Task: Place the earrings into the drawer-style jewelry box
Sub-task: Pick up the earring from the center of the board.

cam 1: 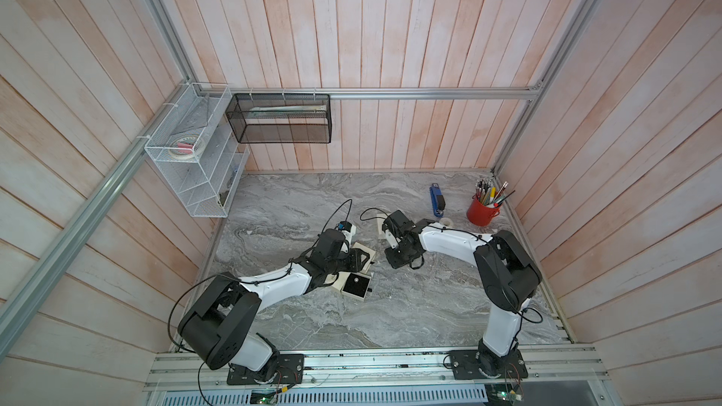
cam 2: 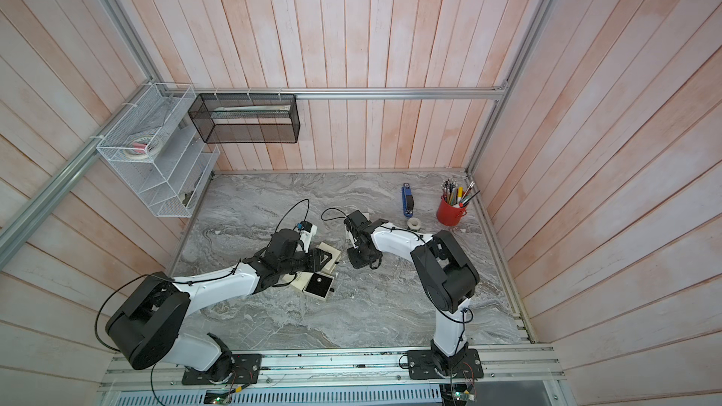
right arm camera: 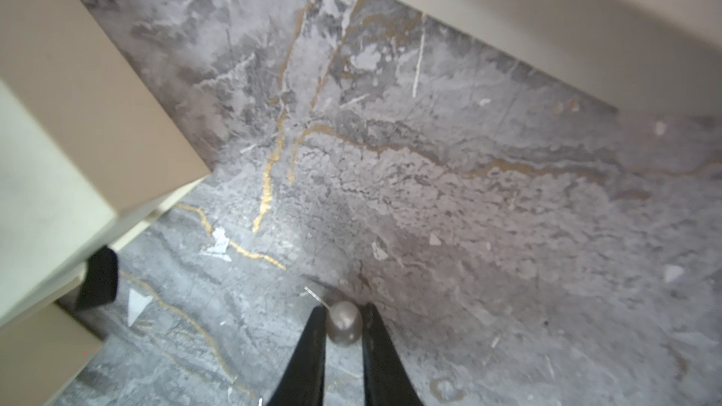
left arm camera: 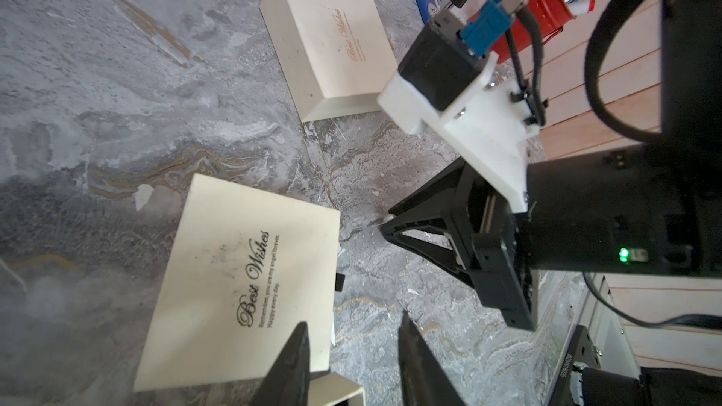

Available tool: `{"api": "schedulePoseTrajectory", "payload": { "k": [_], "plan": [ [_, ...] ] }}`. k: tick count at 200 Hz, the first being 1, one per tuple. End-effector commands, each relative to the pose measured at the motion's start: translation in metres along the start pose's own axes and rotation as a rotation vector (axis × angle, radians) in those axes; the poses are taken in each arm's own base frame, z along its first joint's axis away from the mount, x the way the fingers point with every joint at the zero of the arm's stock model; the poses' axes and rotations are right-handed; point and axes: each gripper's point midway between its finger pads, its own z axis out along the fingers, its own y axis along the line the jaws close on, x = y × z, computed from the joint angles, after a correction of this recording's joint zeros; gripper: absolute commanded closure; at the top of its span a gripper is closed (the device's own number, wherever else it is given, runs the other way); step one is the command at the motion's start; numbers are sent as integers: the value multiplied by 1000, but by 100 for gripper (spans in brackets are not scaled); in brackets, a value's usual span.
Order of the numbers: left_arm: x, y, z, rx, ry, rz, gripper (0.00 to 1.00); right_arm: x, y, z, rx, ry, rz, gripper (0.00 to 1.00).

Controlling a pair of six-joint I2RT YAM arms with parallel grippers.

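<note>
Pearl earring (right arm camera: 344,324) is right there between the right gripper's (right arm camera: 345,307) black fingertips, pinched from both sides, its thin post poking out past one finger. The grip sits down at the grey marble tabletop (right arm camera: 488,208), in the gap between two cream boxes. From the left wrist view you see it from the side: the right gripper's tip is low on the marble, a tiny pale bead at its point.

A second pearl earring (cam 1: 355,279) lies in the open drawer (cam 1: 360,291) of the jewelry box, on the black lining. The drawer is pulled out from its cream sleeve (cam 1: 339,282), and both top views show it, the pearl glinting here too (cam 2: 318,280).

Left gripper (left arm camera: 351,320) is open, fingers apart with nothing between them. It hangs over the edge of the cream box with black "Best Wishes" lettering (left arm camera: 242,287); I can't tell whether a finger touches it. Beyond it lies the cream box with gold lettering (left arm camera: 332,44), flat on the marble.

Far side of the table: blue stapler (cam 1: 437,200), a roll of tape (cam 1: 446,222), and a red cup of pens (cam 1: 482,210), well apart from the action.
</note>
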Motion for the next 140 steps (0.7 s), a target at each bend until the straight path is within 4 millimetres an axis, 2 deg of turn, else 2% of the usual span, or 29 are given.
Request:
{"api": "schedulePoseTrajectory", "payload": {
  "k": [1,98,140],
  "plan": [
    [-2,2,-5,-4,-15,15,61,19,2,22,-8,90,-12,81],
    [-4,2,-5,-4,-16,15,61,20,3,25,-9,93,-15,83],
    [-6,4,-7,-9,-23,7,61,16,4,19,-19,62,-18,85]
  ]
}}
